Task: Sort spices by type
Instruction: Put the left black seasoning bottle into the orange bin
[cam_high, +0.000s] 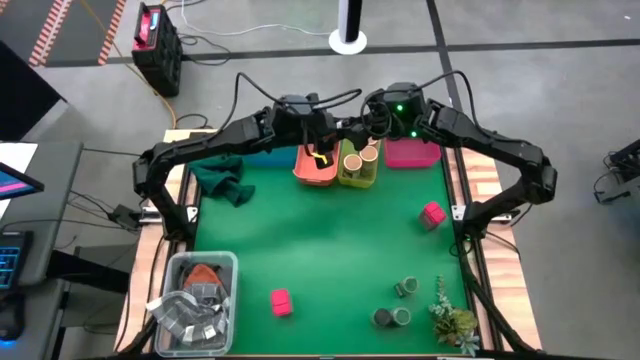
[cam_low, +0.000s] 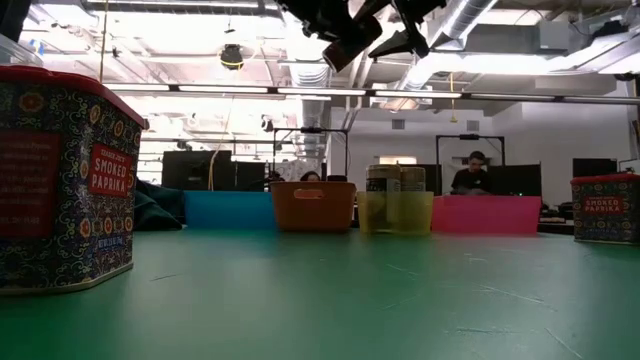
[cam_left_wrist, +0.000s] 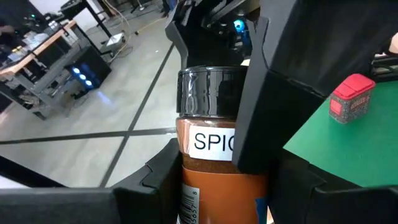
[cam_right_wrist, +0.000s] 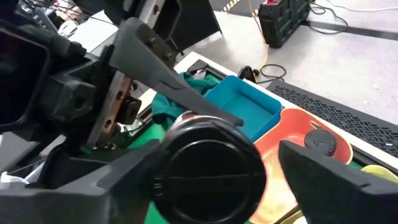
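A dark-lidded jar of brown spice (cam_left_wrist: 208, 124) is held in the air over the orange tray (cam_high: 312, 170) at the table's far edge. My left gripper (cam_left_wrist: 224, 177) is shut on it. My right gripper (cam_right_wrist: 208, 180) is open and faces the jar's black lid (cam_right_wrist: 208, 177), one finger on each side; a gap shows beside one finger (cam_right_wrist: 323, 180). Tan-topped cylinders (cam_high: 358, 155) stand in the yellow tray. Another dark-lidded jar (cam_right_wrist: 320, 142) lies in the orange tray. Two pink paprika boxes (cam_high: 432, 214) (cam_high: 281, 301) and two green-topped jars (cam_high: 405, 288) (cam_high: 392, 317) rest on the green mat. My left gripper pinches the jar's body (cam_left_wrist: 211, 186) below the label, between its two fingers, which lie across the jar. The jar is lifted clear of the table and trays. Its lid end points away from the left gripper toward my right gripper.
Blue (cam_right_wrist: 245, 109), orange, yellow (cam_high: 358, 175) and pink (cam_high: 412, 152) trays line the far edge. A green cloth (cam_high: 225, 180) lies far left, a clear tub of packets (cam_high: 195, 300) near left and a leafy sprig (cam_high: 450, 315) near right. The mat's middle is bare.
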